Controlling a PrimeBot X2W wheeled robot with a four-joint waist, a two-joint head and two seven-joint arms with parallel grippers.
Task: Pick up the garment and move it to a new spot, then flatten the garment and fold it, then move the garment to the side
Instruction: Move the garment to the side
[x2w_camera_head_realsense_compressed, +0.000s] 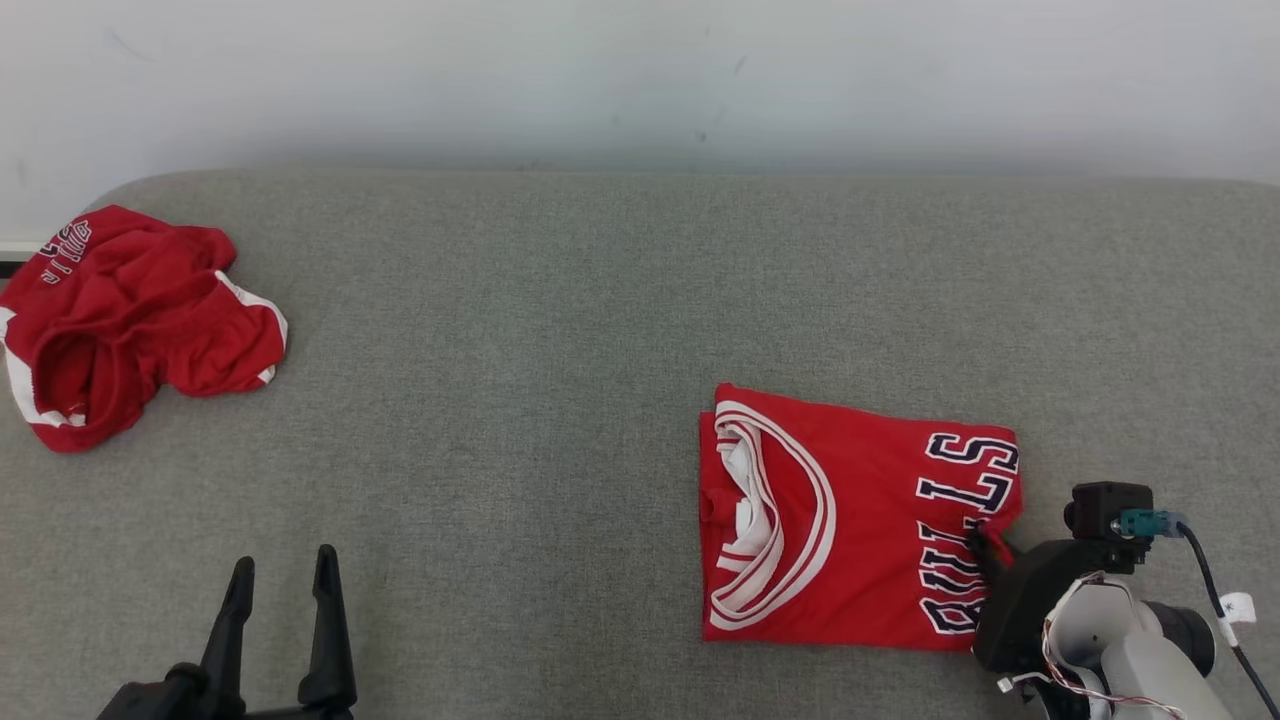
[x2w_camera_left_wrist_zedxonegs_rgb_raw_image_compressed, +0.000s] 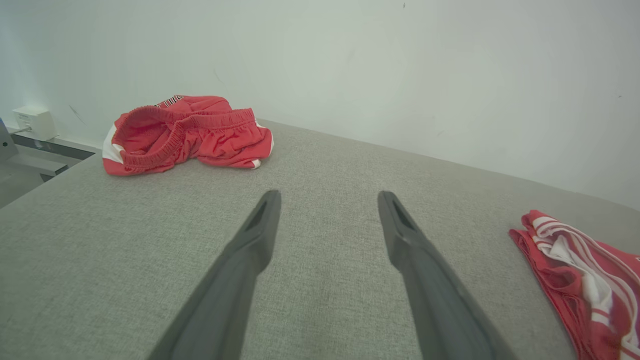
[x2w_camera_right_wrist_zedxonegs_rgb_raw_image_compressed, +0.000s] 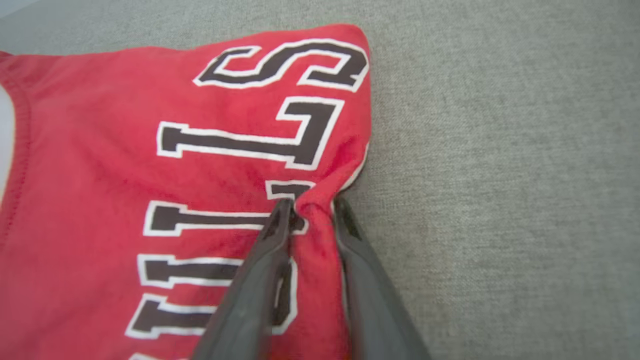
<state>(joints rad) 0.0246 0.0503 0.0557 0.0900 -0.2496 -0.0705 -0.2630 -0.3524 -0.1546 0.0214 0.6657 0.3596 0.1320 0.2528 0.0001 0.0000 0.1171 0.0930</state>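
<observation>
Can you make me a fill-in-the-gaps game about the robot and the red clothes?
The folded jersey says ____ in dark letters.
The right gripper pinches the edge of the ____.
The left gripper is wide ____, holding nothing.
The crumpled shorts lie far to the robot's ____.
Missing words: BULLS, jersey, open, left.
</observation>
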